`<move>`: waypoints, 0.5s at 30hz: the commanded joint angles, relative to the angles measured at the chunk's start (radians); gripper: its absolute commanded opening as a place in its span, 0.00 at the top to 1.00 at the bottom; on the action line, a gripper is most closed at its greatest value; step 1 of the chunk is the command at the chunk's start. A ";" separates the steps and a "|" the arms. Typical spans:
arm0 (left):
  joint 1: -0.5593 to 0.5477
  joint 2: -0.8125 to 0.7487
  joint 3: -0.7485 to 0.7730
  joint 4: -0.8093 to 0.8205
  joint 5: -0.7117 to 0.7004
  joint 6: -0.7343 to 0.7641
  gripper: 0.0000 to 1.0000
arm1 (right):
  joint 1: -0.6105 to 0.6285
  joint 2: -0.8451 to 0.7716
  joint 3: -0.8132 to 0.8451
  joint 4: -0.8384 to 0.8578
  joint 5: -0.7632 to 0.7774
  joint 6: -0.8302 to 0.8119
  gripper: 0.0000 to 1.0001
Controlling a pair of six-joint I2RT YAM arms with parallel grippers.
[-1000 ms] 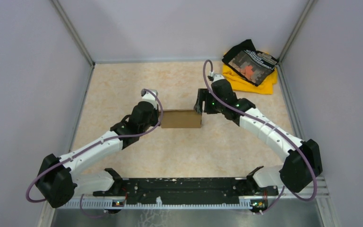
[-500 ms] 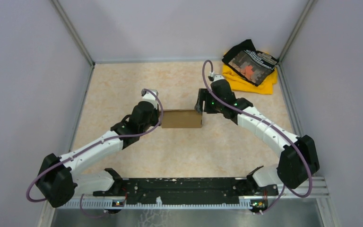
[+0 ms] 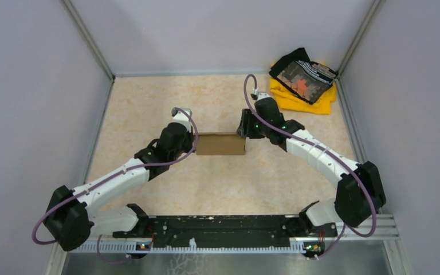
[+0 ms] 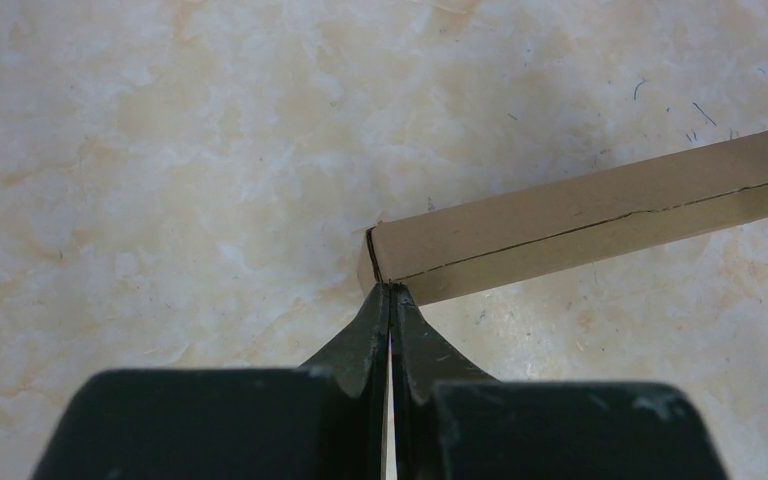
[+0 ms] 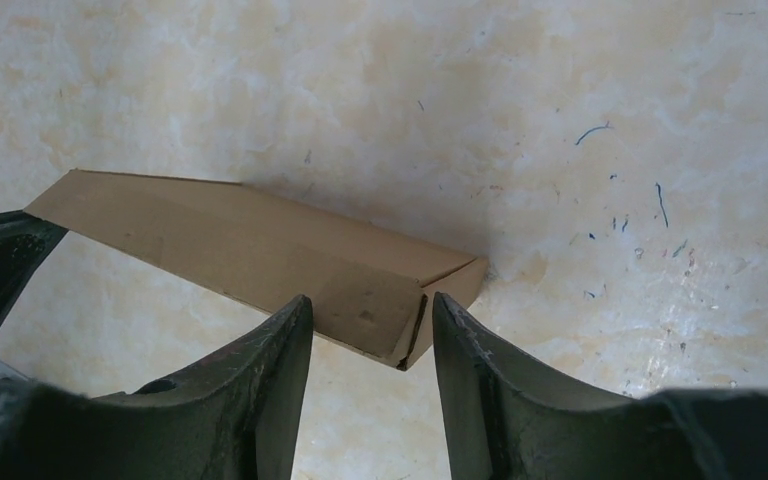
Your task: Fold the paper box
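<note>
On the worktop (image 3: 217,183), your left pincer (image 4: 390,289) is pressed together against one end of the box (image 3: 220,144), right pincer (image 5: 371,301) spread around the other.

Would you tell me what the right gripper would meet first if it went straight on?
Probably the paper box: its end corner lies between the open jaws of the right gripper; depth unclear.

The left gripper (image 3: 194,145) blocks the left end of the paper box (image 3: 220,144), the right gripper (image 3: 242,133) its right end. Bare tabletop (image 3: 217,180) runs along its near and far sides. A cloth pile (image 3: 302,81) fills the far right corner.
</note>
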 commanded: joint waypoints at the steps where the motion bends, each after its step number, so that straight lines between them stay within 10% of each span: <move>1: -0.009 0.024 -0.020 -0.058 0.044 -0.014 0.96 | -0.009 -0.012 -0.032 0.032 -0.009 0.000 0.54; 10: -0.009 0.030 -0.021 -0.063 0.047 -0.019 0.95 | -0.009 -0.011 -0.079 0.046 -0.021 0.003 0.62; 15: -0.009 0.020 -0.017 -0.075 0.048 -0.028 0.74 | -0.009 -0.010 -0.094 0.051 -0.021 0.003 0.63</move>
